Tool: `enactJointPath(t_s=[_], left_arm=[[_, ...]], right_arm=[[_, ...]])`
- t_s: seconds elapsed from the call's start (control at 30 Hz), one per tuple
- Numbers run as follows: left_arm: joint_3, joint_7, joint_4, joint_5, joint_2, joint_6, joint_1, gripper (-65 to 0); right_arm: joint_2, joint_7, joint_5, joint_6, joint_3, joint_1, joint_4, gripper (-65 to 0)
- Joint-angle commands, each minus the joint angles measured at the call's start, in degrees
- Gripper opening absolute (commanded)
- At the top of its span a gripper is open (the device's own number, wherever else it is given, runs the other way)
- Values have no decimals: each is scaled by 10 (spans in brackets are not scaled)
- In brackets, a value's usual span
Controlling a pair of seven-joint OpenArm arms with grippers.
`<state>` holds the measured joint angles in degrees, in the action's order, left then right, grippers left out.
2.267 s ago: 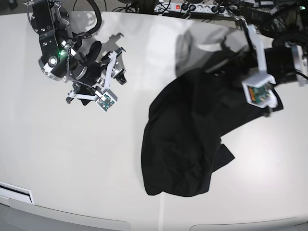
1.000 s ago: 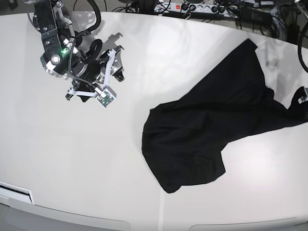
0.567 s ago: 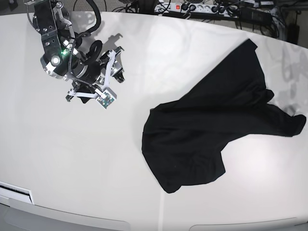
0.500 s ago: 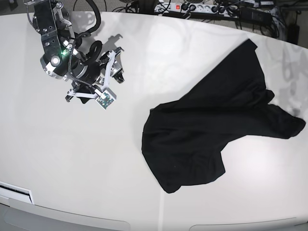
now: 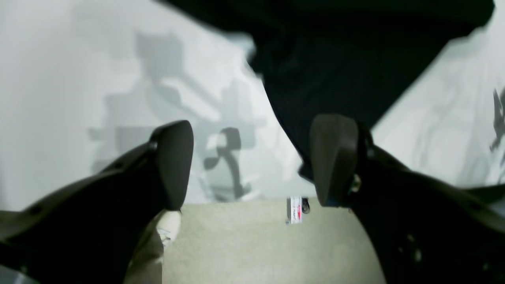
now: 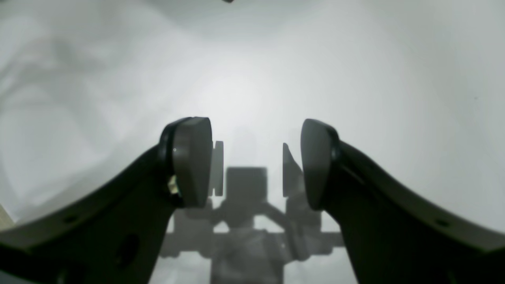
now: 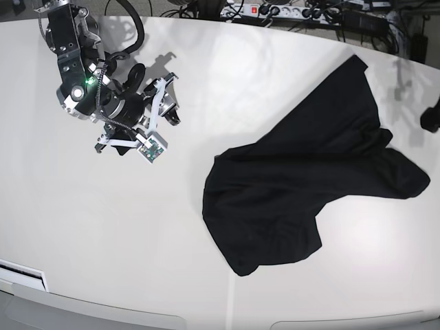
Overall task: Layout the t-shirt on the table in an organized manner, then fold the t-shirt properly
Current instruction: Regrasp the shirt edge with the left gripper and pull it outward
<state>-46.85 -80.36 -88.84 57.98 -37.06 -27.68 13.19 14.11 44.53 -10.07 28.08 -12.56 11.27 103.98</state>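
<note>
No legible text anywhere (small floor label (image 5: 294,210) too blurred)

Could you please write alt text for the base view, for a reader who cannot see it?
A black t-shirt lies crumpled and unfolded on the right half of a white table. The right hand hovers open over bare table at upper left, well away from the shirt. Cables and a power strip line the far edge.

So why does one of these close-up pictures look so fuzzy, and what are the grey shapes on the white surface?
Left wrist view: motion-blurred, the t-shirt edge smeared. Right wrist view: sharper; the grey shape is the right gripper's own shadow on the glossy table, under a bright glare patch. Base view: crisp, arm shadows falling on the table.
</note>
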Motion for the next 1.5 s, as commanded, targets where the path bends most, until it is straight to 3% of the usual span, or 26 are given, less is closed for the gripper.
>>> enactJointPath(t_s=[0.0, 0.27, 0.47, 0.63, 0.87, 1.0, 1.13, 1.3, 1.47], left_arm=[[-5, 4, -8, 15, -8, -2, 14, -171], [-5, 4, -8, 23, 45, -41, 109, -171], [-4, 32, -8, -17, 112, -52, 117, -171], [6, 57, -8, -26, 146, -59, 117, -171], [84, 118, -8, -104, 153, -54, 115, -171], [138, 121, -8, -110, 153, -54, 115, -171], [191, 165, -8, -142, 153, -53, 115, -171], [230, 188, -8, -222, 153, -7, 104, -171], [231, 186, -8, -222, 153, 6, 87, -187]], right_arm=[[2, -10, -6, 0, 2, -5, 9, -277], [2, -8, -6, 0, 2, -7, 9, -277], [2, -9, -7, -2, 2, -7, 9, -277], [2, -8, -6, -9, 2, -7, 9, -277], [2, -8, -6, -9, 2, -7, 9, -277], [2, -8, -6, -9, 2, -7, 9, -277], [2, -8, -6, -9, 2, -7, 9, -277], [2, -8, -6, -9, 2, -7, 9, -277], [2, -8, -6, -9, 2, -7, 9, -277]])
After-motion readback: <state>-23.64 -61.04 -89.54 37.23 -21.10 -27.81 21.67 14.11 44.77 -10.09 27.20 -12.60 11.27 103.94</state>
